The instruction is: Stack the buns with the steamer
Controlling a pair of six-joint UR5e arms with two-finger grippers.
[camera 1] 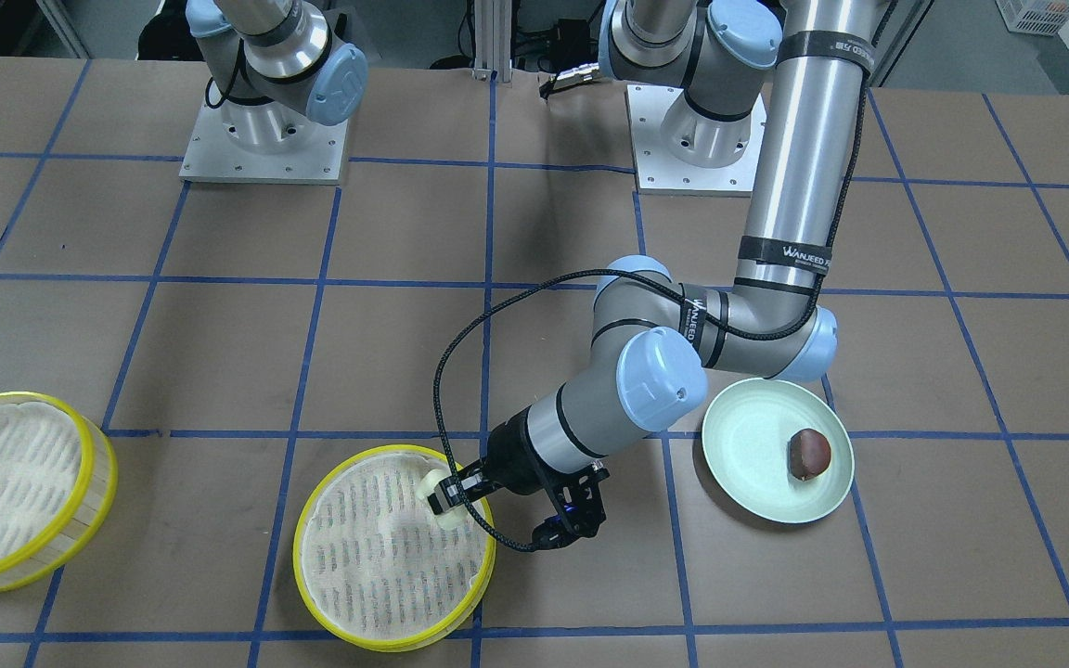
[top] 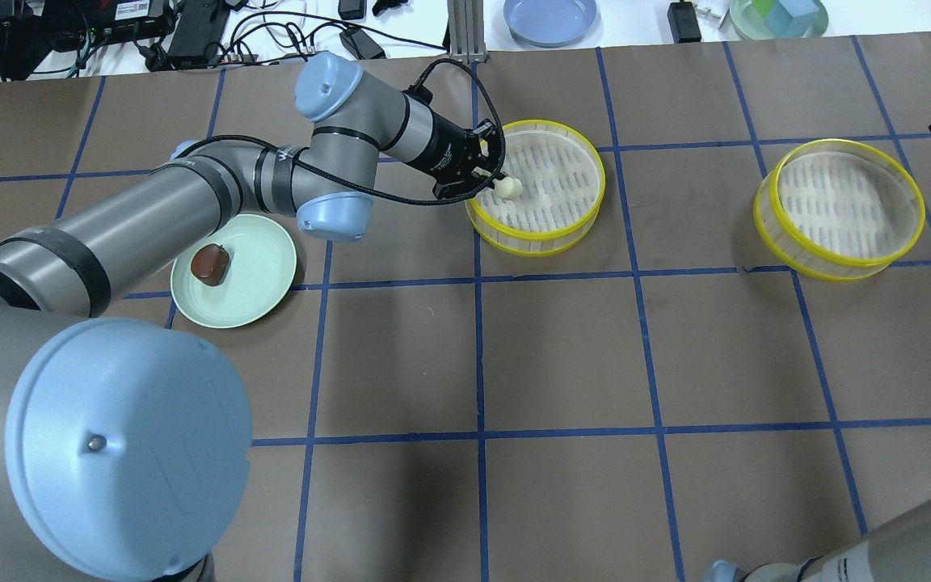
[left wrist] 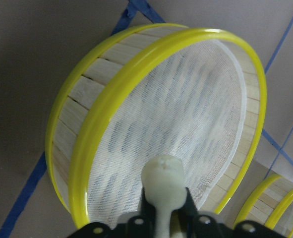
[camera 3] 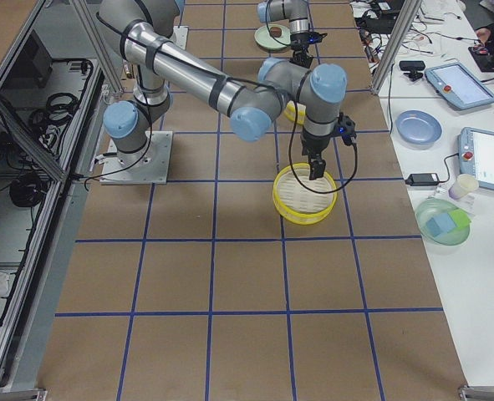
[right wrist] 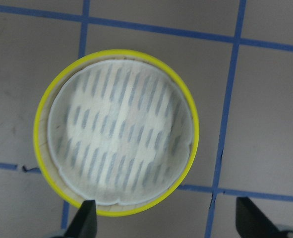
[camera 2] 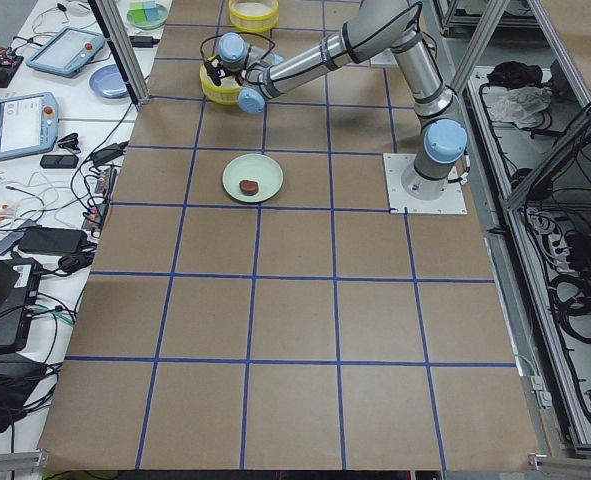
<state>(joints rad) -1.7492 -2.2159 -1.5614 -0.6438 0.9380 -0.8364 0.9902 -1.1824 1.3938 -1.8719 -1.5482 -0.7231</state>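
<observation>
Jaws of the left gripper (camera 1: 446, 494) are clamped on the cream bun (top: 507, 187), and in the left wrist view the pale bun (left wrist: 162, 182) sticks out between the two black fingers. This bun is held over the inside of the first steamer basket (camera 1: 393, 543), just within the yellow rim on the side where the left arm comes in. Under it is the white cloth liner (left wrist: 186, 124) of the basket. I cannot tell if the bun touches the cloth or hangs a little above it. The brown bun (camera 1: 809, 454) lies on the green plate (camera 1: 748, 473), toward one edge of it, and nothing touches it. The plate stands on the table (camera 1: 590, 603) beside the first basket, and the elbow of the left arm passes partly over it. The second steamer basket (top: 840, 208) stands well apart from the first one, toward the robot's right side, and it has the same white liner inside. The right gripper (camera 3: 315, 170) hangs above this second basket and points down. Its jaws stand wide apart with nothing between them, and in the right wrist view the two dark tips show at the bottom corners, with the whole round basket (right wrist: 115, 131) below them.
</observation>
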